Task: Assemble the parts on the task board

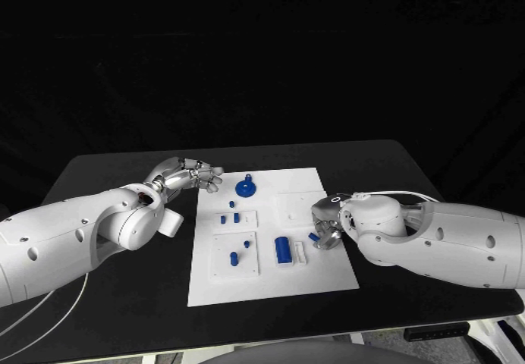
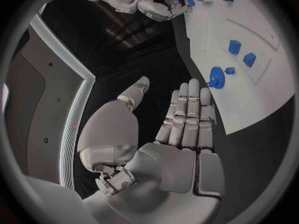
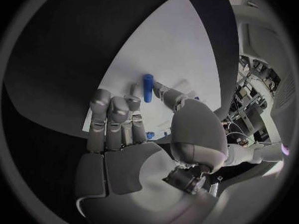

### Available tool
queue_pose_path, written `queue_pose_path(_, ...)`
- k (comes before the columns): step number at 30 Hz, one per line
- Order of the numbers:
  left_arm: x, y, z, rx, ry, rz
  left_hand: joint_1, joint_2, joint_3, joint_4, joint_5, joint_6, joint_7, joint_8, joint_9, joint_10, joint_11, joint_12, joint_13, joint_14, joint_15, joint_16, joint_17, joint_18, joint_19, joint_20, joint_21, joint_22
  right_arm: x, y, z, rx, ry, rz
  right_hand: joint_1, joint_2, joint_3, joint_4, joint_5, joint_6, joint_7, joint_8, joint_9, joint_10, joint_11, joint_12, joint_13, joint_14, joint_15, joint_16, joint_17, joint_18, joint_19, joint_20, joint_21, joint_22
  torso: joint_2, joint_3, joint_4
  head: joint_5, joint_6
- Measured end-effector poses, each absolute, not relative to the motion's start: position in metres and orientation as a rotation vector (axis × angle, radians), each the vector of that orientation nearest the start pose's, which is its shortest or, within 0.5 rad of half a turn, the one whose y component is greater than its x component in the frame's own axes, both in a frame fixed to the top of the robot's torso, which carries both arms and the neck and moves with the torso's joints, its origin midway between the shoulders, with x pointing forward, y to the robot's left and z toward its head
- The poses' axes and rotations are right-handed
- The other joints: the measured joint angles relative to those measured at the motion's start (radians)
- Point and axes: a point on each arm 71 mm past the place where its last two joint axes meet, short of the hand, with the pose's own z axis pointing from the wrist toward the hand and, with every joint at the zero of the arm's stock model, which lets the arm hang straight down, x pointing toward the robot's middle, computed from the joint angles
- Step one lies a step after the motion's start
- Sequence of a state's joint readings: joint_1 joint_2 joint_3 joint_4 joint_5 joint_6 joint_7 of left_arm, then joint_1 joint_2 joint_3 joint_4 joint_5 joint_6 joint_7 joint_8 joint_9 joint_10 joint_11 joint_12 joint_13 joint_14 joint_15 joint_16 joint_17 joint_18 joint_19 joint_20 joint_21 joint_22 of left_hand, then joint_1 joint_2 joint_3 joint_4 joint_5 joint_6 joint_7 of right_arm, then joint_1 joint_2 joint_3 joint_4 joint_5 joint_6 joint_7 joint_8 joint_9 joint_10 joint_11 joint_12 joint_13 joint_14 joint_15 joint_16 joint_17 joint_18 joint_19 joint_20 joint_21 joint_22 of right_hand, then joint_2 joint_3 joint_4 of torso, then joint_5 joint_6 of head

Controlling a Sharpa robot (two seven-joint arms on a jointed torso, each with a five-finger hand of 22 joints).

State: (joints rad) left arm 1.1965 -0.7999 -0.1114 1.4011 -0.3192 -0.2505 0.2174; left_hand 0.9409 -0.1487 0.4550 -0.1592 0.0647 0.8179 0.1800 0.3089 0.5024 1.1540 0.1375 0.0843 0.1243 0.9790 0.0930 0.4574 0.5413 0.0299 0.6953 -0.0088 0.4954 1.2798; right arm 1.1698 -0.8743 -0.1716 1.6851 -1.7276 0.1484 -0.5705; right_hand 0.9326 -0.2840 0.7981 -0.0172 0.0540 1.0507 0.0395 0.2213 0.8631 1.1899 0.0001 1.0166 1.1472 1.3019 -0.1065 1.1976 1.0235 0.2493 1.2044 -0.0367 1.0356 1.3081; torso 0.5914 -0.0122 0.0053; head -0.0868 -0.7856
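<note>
The white task board (image 1: 312, 277) lies in the middle of the black table. A blue gear (image 1: 246, 186) sits near its far edge, also seen beyond my left fingers as a gear (image 2: 216, 77). A blue cylinder (image 1: 284, 248) lies on the board, with several small blue pegs (image 1: 230, 218) to its left. My left hand (image 1: 192, 176) hovers at the board's far left corner, fingers straight and apart, holding nothing. My right hand (image 1: 326, 224) is over the board's right side, fingers curled. Its thumb reaches toward the cylinder (image 3: 147, 87). A small blue piece (image 1: 314, 236) shows under that hand.
Two more blue pieces (image 1: 239, 252) stand in a raised block on the board's near left. The black table (image 1: 121, 303) runs wide on both sides of the board. My right hand (image 2: 149, 2) also appears across the board in the left wrist view.
</note>
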Motion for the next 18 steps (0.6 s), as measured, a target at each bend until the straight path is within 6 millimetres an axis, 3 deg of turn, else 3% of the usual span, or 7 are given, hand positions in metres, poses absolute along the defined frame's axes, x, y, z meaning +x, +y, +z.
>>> queue_pose_path(1, 0.4976, 0.2172, -0.2206, -0.864, 1.721, -1.288, 0.0, 0.0, 0.0, 0.0, 0.0, 0.0, 0.0, 0.0, 0.0, 0.0, 0.0, 0.0, 0.0, 0.0, 0.0, 0.0, 0.0, 0.0, 0.0, 0.0, 0.0, 0.0, 0.4255, -0.197, -0.2567, -0.473, 2.103, 0.036, 0.019, 0.019, 0.022, -0.007, 0.025, 0.0, 0.0, 0.0, 0.007, 0.0, 0.0, 0.0, -0.001, 0.0, 0.0, 0.0, 0.0, 0.0, 0.0, 0.0, 0.0, 0.0, 0.0, 0.0, 0.0, 0.0, 0.0)
queue_pose_path(2, 0.4976, 0.2172, -0.2206, -0.864, 1.721, -1.288, 0.0, 0.0, 0.0, 0.0, 0.0, 0.0, 0.0, 0.0, 0.0, 0.0, 0.0, 0.0, 0.0, 0.0, 0.0, 0.0, 0.0, 0.0, 0.0, 0.0, 0.0, 0.0, 0.4256, -0.197, -0.2566, -0.471, 2.106, 0.037, 0.021, 0.021, 0.031, -0.015, 0.048, -0.001, 0.001, 0.0, 0.011, 0.0, 0.0, 0.0, -0.001, 0.0, 0.0, 0.0, 0.0, 0.0, 0.0, 0.0, 0.0, 0.0, 0.0, 0.0, 0.0, 0.0, 0.0)
queue_pose_path(3, 0.4976, 0.2172, -0.2206, -0.864, 1.721, -1.288, 0.0, 0.0, 0.0, 0.0, 0.0, 0.0, 0.0, 0.0, 0.0, 0.0, 0.0, 0.0, 0.0, 0.0, 0.0, 0.0, 0.0, 0.0, 0.0, 0.0, 0.0, 0.0, 0.4255, -0.1972, -0.257, -0.469, 2.11, 0.038, 0.023, 0.03, 0.043, -0.028, 0.081, -0.013, 0.013, -0.008, 0.095, 0.0, 0.0, 0.0, -0.001, 0.002, 0.003, 0.0, 0.0, 0.0, -0.005, 0.005, 0.0, 0.0, 0.0, 0.0, 0.0, 0.0, 0.0)
queue_pose_path(4, 0.4975, 0.2171, -0.2206, -0.864, 1.721, -1.288, 0.0, 0.0, 0.0, 0.0, 0.0, 0.0, 0.0, 0.0, 0.0, 0.0, 0.0, 0.0, 0.0, 0.0, 0.0, 0.0, 0.0, 0.0, 0.0, 0.0, 0.0, 0.0, 0.4254, -0.1975, -0.2575, -0.467, 2.115, 0.039, 0.019, 0.045, 0.053, -0.049, 0.113, -0.016, 0.016, -0.01, 0.108, 0.0, 0.0, 0.0, -0.001, 0.002, 0.005, 0.0, 0.0, -0.001, -0.005, 0.006, 0.0, 0.0, 0.0, 0.0001, 0.0, 0.0, 0.0)
queue_pose_path(7, 0.4975, 0.2169, -0.2207, -0.864, 1.722, -1.288, 0.0, 0.0, 0.0, 0.0, 0.0, 0.0, 0.0, 0.0, 0.0, 0.0, 0.0, 0.0, 0.0, 0.0, 0.0, 0.0, 0.001, 0.0, 0.0, 0.0, 0.0, 0.001, 0.4255, -0.1974, -0.2577, -0.464, 2.122, 0.043, -0.001, 0.078, 0.049, -0.095, 0.191, -0.022, 0.027, -0.005, 0.109, 0.0, 0.0, 0.0, -0.004, 0.0, 0.007, 0.0, 0.0, -0.002, -0.01, 0.012, 0.007, 0.0, 0.0, 0.0, 0.0, 0.001, 0.0)
queue_pose_path(14, 0.4974, 0.2167, -0.2207, -0.862, 1.724, -1.288, 0.0, 0.0, 0.0, 0.0, 0.0, 0.0, 0.0, 0.0, -0.001, 0.0, 0.0, 0.0, 0.0, 0.0, 0.0, 0.0, 0.001, 0.0, 0.0, 0.0, 0.0, 0.001, 0.4269, -0.1984, -0.258, -0.449, 2.134, 0.054, -0.037, 0.114, 0.039, -0.106, 0.276, -0.016, 0.049, 0.019, 0.108, 0.001, 0.0, 0.003, -0.011, 0.001, 0.006, 0.0, 0.0, -0.003, -0.006, 0.016, 0.014, 0.0, 0.0, 0.0002, -0.0006, 0.002, 0.0)
queue_pose_path(18, 0.4973, 0.2167, -0.2207, -0.861, 1.725, -1.288, 0.004, 0.004, 0.0, 0.0, 0.0, 0.0, 0.0, 0.0, -0.001, 0.0, 0.0, 0.0, 0.001, 0.0, 0.0, 0.0, 0.002, 0.0, 0.0, 0.0, 0.0, 0.001, 0.4271, -0.1993, -0.2579, -0.436, 2.138, 0.063, -0.049, 0.125, 0.034, -0.11, 0.31, -0.015, 0.052, 0.025, 0.108, 0.004, -0.004, 0.005, -0.013, 0.006, 0.002, 0.0, 0.0, -0.003, -0.003, 0.019, 0.014, 0.0, 0.0, 0.0004, -0.0011, 0.002, 0.0)
